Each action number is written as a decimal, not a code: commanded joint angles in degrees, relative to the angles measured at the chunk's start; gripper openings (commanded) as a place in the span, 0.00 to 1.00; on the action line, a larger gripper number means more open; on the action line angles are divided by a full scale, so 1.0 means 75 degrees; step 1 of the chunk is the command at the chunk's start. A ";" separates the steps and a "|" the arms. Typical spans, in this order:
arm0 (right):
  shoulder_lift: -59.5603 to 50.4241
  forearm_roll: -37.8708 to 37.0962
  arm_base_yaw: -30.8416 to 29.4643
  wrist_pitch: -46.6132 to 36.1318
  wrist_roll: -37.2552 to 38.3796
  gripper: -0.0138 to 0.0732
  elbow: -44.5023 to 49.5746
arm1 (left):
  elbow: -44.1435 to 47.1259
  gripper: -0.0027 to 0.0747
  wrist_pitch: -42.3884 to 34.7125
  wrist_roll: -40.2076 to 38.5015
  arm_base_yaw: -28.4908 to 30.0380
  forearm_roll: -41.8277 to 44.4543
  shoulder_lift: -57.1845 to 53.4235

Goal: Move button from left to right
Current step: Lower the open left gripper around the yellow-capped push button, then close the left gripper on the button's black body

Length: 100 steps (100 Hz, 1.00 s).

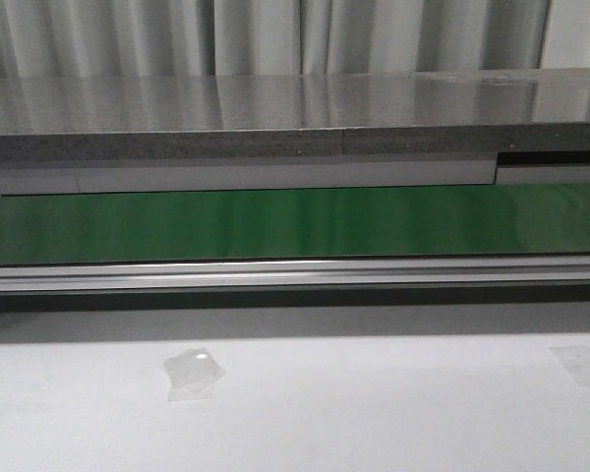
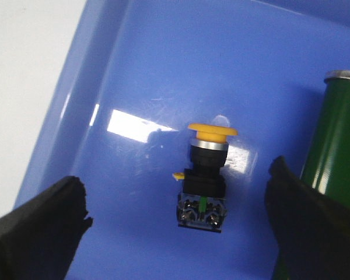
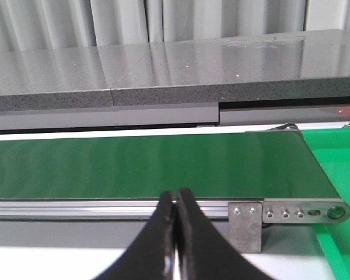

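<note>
The button (image 2: pixel 205 178) lies on its side in a blue tray (image 2: pixel 163 70), seen only in the left wrist view. It has a yellow mushroom cap, a black body and a metal-screwed base with a green mark. My left gripper (image 2: pixel 176 192) is open above the tray, its two black fingers (image 2: pixel 41 221) wide apart on either side of the button and not touching it. My right gripper (image 3: pixel 175 198) is shut and empty, its tips in front of the green conveyor belt (image 3: pixel 151 169). Neither gripper shows in the front view.
The rounded end of the green conveyor belt, with its metal edge (image 2: pixel 332 134), shows next to the left gripper's far finger. The conveyor belt (image 1: pixel 295 221) with its aluminium rail runs across the table. A green bin (image 3: pixel 338 175) sits past the belt's end. Tape patches (image 1: pixel 192 374) lie on the white table.
</note>
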 commanded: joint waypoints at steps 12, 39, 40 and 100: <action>-0.0135 -0.0079 0.0008 -0.0616 0.0021 0.08 -0.0116 | -0.0269 0.80 -0.0455 0.0045 0.0001 -0.0161 0.0258; -0.0135 -0.0079 0.0008 -0.0616 0.0021 0.08 -0.0116 | -0.0269 0.80 -0.0599 0.0104 0.0001 -0.0397 0.0724; -0.0135 -0.0079 0.0008 -0.0616 0.0021 0.08 -0.0116 | -0.0269 0.80 -0.0618 0.0104 0.0001 -0.0397 0.0742; -0.0135 -0.0079 0.0008 -0.0616 0.0021 0.08 -0.0116 | -0.0269 0.80 -0.0796 0.0148 -0.0030 -0.0518 0.1321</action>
